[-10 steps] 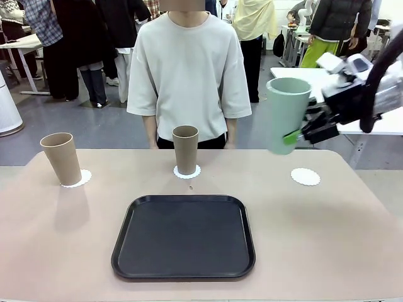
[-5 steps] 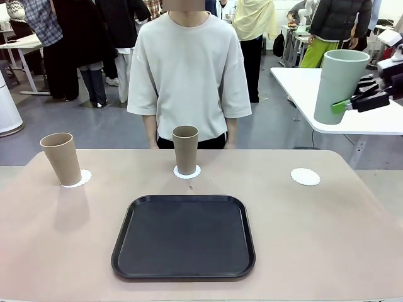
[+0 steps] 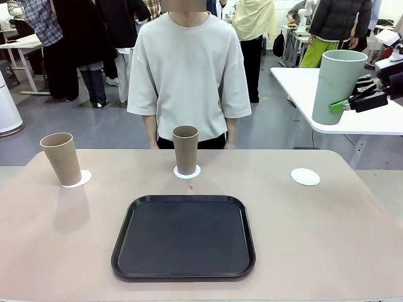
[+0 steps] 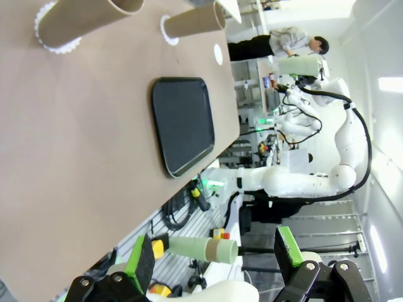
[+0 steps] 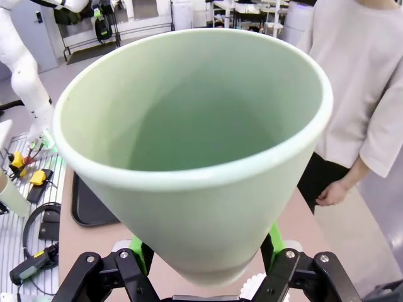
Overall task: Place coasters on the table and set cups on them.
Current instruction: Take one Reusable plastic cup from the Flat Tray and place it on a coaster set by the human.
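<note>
Right gripper (image 3: 345,104) of mine is pinching the mint green cup (image 3: 337,87) near its base, one green pad on each side, and it holds the cup upright in the air, high above and somewhat beyond the free coaster (image 3: 305,176), near the right edge of the front view. In the right wrist view I look down into this cup (image 5: 195,157) and it is empty; a small piece of scalloped white edge shows just under its base, I think a coaster, but I cannot tell which one. My left gripper (image 4: 211,267) is spread wide, holds nothing, and stays well apart from the free coaster, on my own side of the table (image 3: 327,245). Two tan cups stand already on their coasters: one (image 3: 61,158) far to the left of the free coaster, on a coaster (image 3: 77,178), the other (image 3: 185,149) between them, on the middle coaster (image 3: 187,172). Both look empty, as far as their rims let me see. The black tray (image 3: 184,236) lies nearer to me than the free coaster and has nothing in it. I judge the task is at its last step: this cup must come down over the free coaster. The next move needs the base centred above the disc, the cup kept vertical, and a release only when it rests flat.
</note>
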Robot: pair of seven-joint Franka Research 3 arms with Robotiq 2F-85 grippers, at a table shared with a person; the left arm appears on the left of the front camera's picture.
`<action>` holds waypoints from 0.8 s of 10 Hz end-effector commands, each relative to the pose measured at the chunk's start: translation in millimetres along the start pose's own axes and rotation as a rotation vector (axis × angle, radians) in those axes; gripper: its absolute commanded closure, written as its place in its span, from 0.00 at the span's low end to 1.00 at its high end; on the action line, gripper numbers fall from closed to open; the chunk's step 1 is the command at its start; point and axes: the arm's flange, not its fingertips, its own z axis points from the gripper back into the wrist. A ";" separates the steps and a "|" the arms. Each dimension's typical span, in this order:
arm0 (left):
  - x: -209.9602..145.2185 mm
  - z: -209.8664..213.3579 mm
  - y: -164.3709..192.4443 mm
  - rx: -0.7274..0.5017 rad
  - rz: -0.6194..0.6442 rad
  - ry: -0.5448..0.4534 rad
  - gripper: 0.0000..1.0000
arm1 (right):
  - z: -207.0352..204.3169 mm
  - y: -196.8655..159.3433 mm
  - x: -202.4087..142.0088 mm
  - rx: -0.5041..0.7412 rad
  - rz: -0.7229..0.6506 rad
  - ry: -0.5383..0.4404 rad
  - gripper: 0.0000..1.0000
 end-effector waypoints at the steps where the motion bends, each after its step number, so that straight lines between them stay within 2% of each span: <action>1: -0.5 0.7 -4.3 -0.004 0.015 -0.009 0.00 | -0.2 -8.1 -6.1 0.117 0.145 0.018 0.19; 3: -0.5 0.7 -4.3 -0.004 0.015 -0.009 0.00 | -9.7 -76.3 -36.0 0.179 0.089 0.000 0.19; 8: -0.5 0.7 -4.3 -0.004 0.015 -0.009 0.00 | -41.2 -140.2 -110.6 0.253 -0.039 0.045 0.19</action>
